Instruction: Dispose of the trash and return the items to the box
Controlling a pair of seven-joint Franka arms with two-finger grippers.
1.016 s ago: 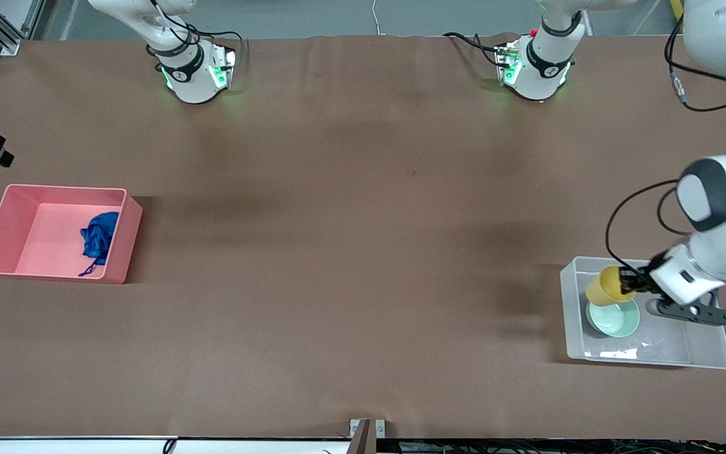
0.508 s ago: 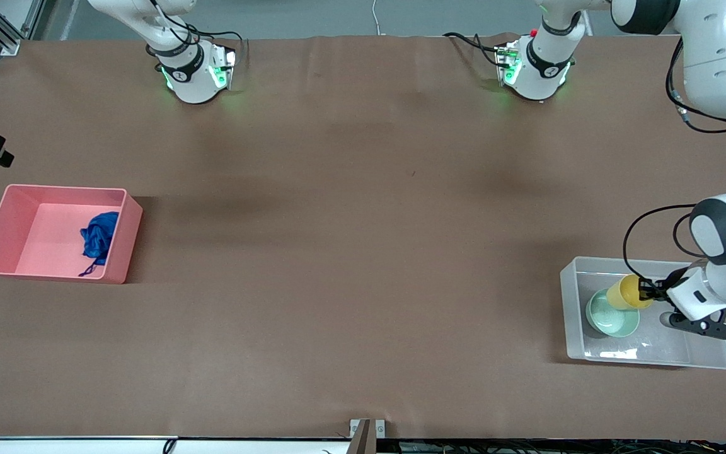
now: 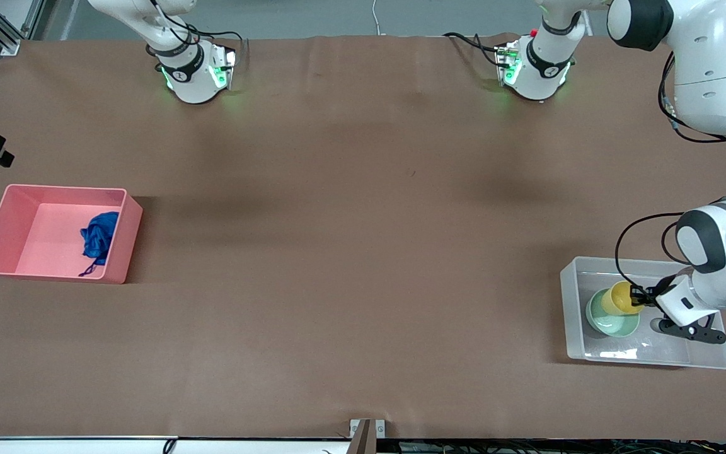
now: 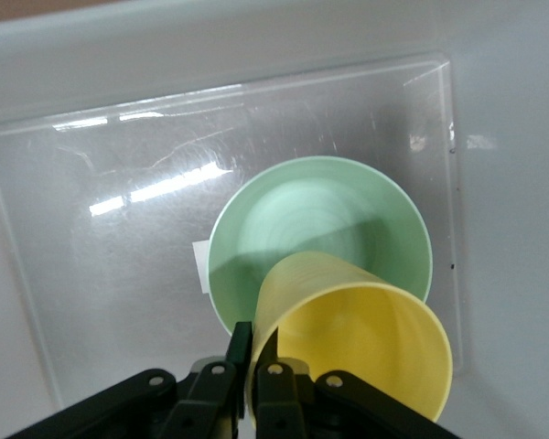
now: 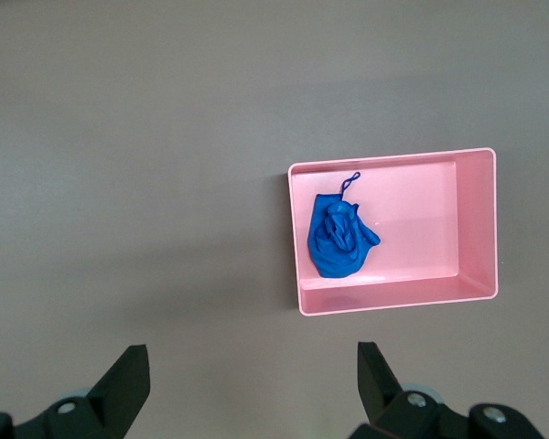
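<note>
My left gripper (image 3: 639, 296) is shut on the rim of the yellow cup (image 3: 618, 297), one finger inside and one outside. It holds the cup tilted, low inside the clear box (image 3: 570, 328), over the edge of the mint-green bowl (image 3: 612, 321). In the left wrist view the gripper (image 4: 258, 343) pinches the cup (image 4: 366, 338) above the bowl (image 4: 311, 219), which rests on the box floor (image 4: 119, 238). The blue trash wad (image 3: 99, 236) lies in the pink bin (image 3: 54, 188). My right gripper (image 5: 252, 366) is open and empty, high over the table beside the pink bin (image 5: 476, 229) and the wad (image 5: 340, 238).
The two arm bases (image 3: 193, 69) (image 3: 536, 66) stand at the table's edge farthest from the front camera. A white sticker (image 4: 199, 265) shows on the box floor beside the bowl. Brown table surface lies between the two bins.
My left gripper has come down into the clear box with the yellow cup, bringing it low over the mint-green bowl. The trash and the pink bin have not moved.
</note>
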